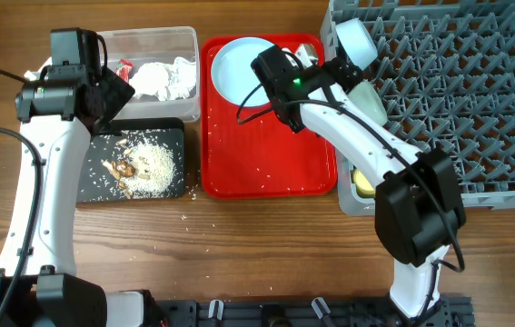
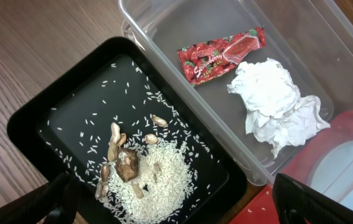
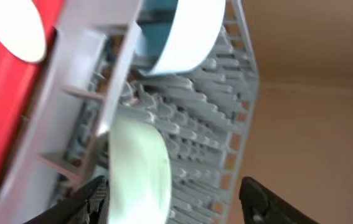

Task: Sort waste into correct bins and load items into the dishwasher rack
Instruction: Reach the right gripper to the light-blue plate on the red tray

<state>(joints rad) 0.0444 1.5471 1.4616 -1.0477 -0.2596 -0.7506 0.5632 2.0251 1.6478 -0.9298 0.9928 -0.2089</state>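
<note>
Rice (image 2: 164, 171) lies in the black tray (image 2: 51, 112), wrapper (image 2: 221, 55) and napkins (image 2: 276, 102) in the clear tub (image 2: 325, 43), beneath the released, empty left tool (image 2: 171, 186). Right tool (image 3: 173, 186) gapes beside a bowl (image 3: 139, 174) in the rack (image 3: 201, 137).

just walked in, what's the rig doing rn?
Sorting waste and loading a dishwasher rack. The red wrapper and napkins lie in the clear tub, rice and scraps in the black tray. The left end effector hangs open above them, empty. The right end effector, open, is at the rack's edge, facing a blue bowl and a paler bowl standing among the pegs. The plate is on the red tray, not yet loaded.
</note>
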